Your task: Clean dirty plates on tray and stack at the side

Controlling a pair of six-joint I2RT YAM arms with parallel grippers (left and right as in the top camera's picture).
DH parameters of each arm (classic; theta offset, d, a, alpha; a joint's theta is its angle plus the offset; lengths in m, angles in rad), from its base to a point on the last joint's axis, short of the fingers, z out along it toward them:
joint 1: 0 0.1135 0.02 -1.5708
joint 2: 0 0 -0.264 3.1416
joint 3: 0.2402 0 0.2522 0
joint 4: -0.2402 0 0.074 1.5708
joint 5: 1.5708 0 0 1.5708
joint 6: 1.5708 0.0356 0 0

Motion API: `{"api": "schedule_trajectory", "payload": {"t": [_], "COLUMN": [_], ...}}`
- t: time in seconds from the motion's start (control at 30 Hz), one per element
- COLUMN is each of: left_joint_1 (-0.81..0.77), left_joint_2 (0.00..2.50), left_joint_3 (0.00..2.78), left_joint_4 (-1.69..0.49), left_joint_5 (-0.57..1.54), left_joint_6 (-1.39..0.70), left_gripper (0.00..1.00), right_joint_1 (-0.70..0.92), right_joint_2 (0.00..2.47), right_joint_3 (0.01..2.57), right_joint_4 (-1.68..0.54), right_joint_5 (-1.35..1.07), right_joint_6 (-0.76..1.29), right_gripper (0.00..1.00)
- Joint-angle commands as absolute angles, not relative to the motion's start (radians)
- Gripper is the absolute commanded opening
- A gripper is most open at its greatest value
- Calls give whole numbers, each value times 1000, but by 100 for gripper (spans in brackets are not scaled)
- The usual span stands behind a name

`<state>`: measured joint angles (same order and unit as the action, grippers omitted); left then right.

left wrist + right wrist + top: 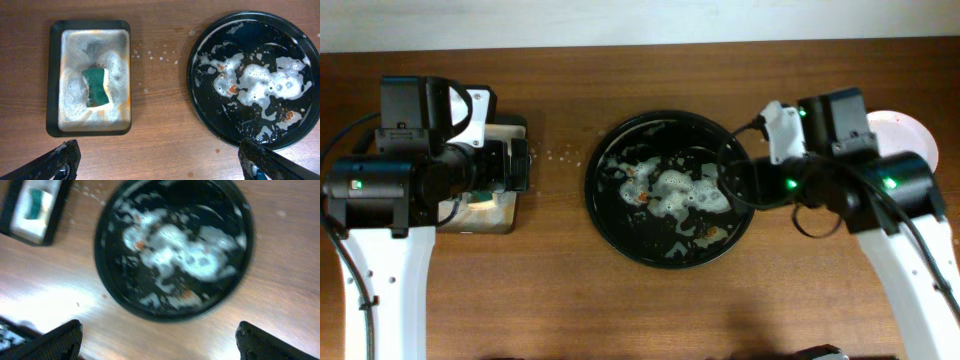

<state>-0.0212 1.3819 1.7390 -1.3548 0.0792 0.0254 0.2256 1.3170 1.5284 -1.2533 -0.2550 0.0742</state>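
Our left gripper (pixel 159 150) and right gripper (pixel 159 329) hang spread, empty; a nudge could slop foam (pixel 682 188) off the centre-frame tray (pixel 590 190).

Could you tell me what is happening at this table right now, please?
Two robot arms are on a dish-cleaning job. No plate lies on the black tray, which holds only foam and orange-red specks. A white plate shows at the right, mostly hidden behind the right arm. The green sponge rests in its soapy small tray on the left. The left gripper and right gripper both hover with fingers open, holding nothing.
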Motion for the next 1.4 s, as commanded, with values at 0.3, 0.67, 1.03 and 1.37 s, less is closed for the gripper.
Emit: {"api": "schedule_trajectory", "payload": {"t": [0.3, 0.67, 1.03, 1.37], "left_joint_1": [-24, -24, -24, -24], "left_joint_2": [1385, 1385, 1385, 1385], "left_joint_3": [1739, 1739, 1739, 1739], "left_joint_4": [-1356, -1356, -1356, -1356], "left_joint_5": [90, 90, 90, 90], "left_joint_6": [12, 12, 12, 12], "left_gripper": [99, 99, 99, 99], "right_joint_1": [136, 5, 5, 6], "right_joint_2": [705, 215, 3, 3], "right_joint_3": [1193, 491, 177, 6], "right_joint_4": [-930, -607, -317, -69], "right_joint_5": [23, -20, -22, -22], "right_joint_6": [-93, -93, -93, -94], "right_gripper": [99, 99, 99, 99]}}
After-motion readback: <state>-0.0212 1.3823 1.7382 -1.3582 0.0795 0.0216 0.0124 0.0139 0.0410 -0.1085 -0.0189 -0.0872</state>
